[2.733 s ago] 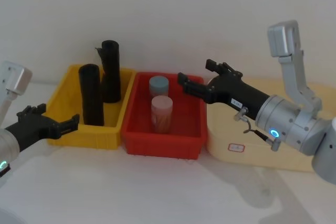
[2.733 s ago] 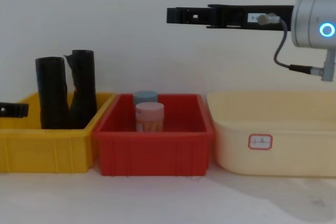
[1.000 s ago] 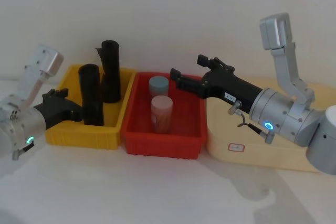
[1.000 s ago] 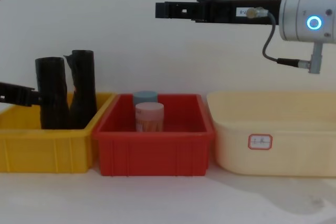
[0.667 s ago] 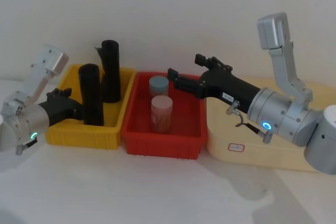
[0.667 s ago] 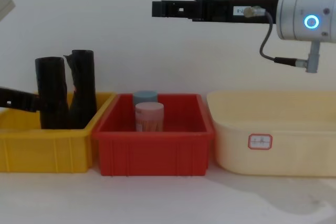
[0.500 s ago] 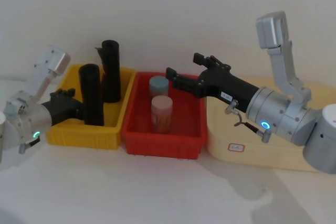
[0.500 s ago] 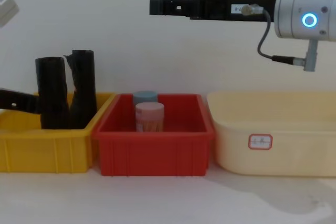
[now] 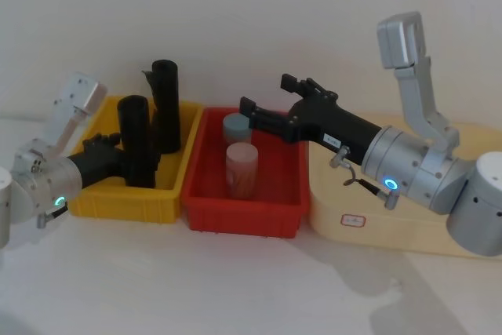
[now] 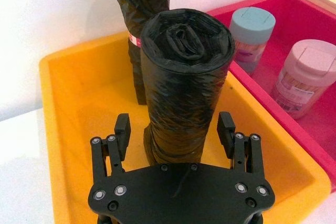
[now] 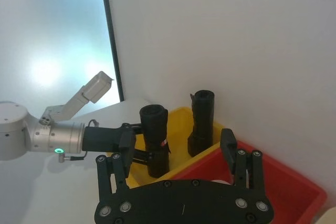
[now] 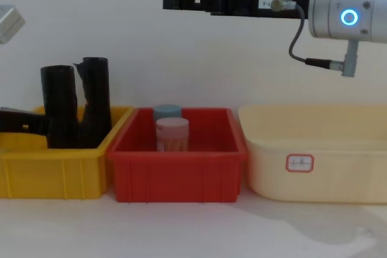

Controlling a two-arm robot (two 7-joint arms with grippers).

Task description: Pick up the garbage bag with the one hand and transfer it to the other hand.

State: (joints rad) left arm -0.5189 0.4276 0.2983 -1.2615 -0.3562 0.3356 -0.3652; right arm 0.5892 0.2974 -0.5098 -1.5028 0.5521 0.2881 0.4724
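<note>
From the head, the garbage bag [image 9: 135, 127] stands upright in the yellow bin [image 9: 125, 205], long axis vertical and flat end up, just in front of the slimmer roll [image 9: 165, 107]. The one hand [image 9: 129, 160] reaches in from the left, jaws spread either side of the bag's lower half. The other hand [image 9: 264, 93] hovers above the red bin [image 9: 243, 211], farther left than half a second ago. At the left wrist, the bag [image 10: 186, 77] sits between the fingers [image 10: 122, 128], a gap showing on both sides, unclamped. At the right wrist, the other hand [image 11: 177, 139] gapes empty. From the chest, the one hand [image 12: 36, 123] meets the bag [image 12: 59, 107] low, pushed in closer.
</note>
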